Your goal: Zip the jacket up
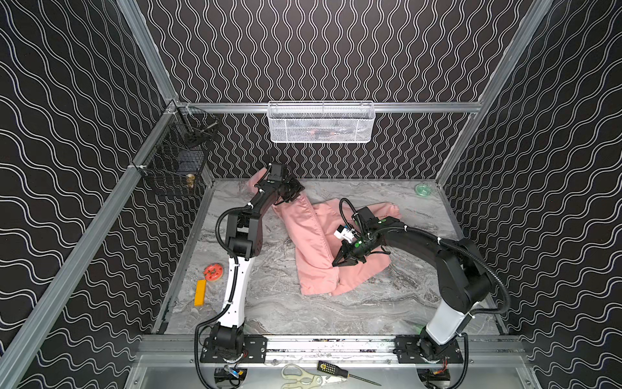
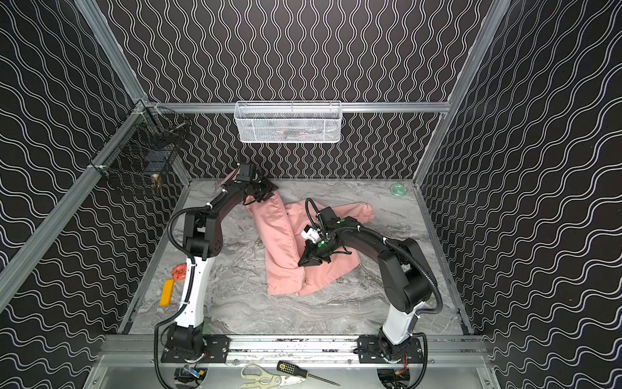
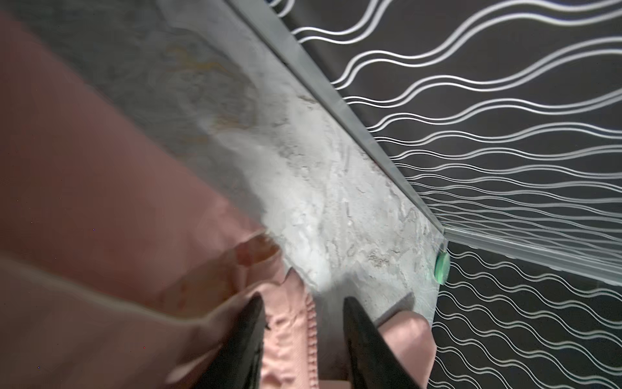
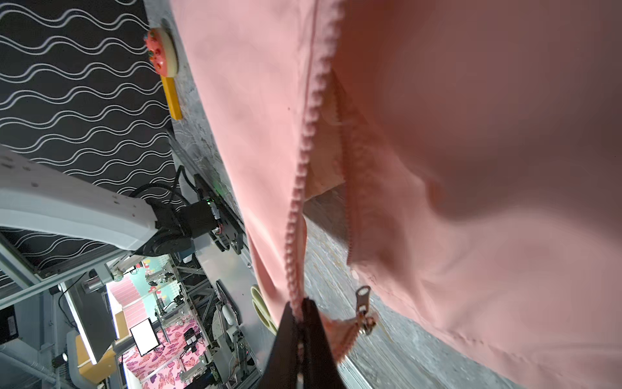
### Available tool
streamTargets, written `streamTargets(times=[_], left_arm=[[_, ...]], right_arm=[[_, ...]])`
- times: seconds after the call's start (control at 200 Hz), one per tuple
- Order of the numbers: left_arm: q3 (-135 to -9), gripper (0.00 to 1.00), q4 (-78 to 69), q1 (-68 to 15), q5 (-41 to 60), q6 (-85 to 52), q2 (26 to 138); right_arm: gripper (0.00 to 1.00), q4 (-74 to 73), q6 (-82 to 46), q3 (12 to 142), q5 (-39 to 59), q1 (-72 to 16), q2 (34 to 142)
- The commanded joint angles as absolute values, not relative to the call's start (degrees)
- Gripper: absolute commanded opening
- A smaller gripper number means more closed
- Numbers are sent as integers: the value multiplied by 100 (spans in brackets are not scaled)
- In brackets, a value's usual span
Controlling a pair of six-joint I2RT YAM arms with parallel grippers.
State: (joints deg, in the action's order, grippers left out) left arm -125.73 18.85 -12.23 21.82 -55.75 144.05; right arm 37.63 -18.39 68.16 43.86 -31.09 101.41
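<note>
Wrist views alone show the right gripper (image 4: 301, 313) pinching zipper teeth (image 4: 304, 158) of the jacket (image 4: 471, 134) beside the loose slider (image 4: 363, 308). The left gripper (image 3: 302, 299) has its fingers (image 3: 249, 326) spread astride the jacket's edge. From above, the arms (image 1: 417, 240) hide both spots on the jacket, mid-tabletop (image 1: 286, 313).

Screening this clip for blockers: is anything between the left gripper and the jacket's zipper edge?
Nothing visible does. In the left wrist view the left gripper stands open with the zipper teeth of the jacket between its fingers. The right gripper is shut on the zipper teeth beside the slider.
</note>
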Motion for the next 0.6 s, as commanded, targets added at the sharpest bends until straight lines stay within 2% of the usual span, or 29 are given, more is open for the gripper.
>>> streamTargets(times=[0.0, 0.105, 0.205, 0.41, 0.596], left_arm=[[-12301, 49, 1321, -1270, 2119, -5481, 13918], [-11742, 52, 1522, -1270, 1872, -5259, 13259], [-11210, 53, 1784, -1265, 1725, -4970, 12576], [-9932, 54, 2423, -1266, 1492, -4556, 11150], [-8512, 56, 2630, -1184, 1583, -4459, 10355]], right_arm=[[13, 4140, -1740, 6844, 3991, -3103, 10168], [45, 4178, -1813, 6888, 3546, -3021, 10026], [62, 4201, -1936, 7034, 2992, -2883, 9682], [75, 4415, -2183, 7746, 1181, -2572, 9514], [77, 4751, -2054, 9125, 690, -2200, 10553]])
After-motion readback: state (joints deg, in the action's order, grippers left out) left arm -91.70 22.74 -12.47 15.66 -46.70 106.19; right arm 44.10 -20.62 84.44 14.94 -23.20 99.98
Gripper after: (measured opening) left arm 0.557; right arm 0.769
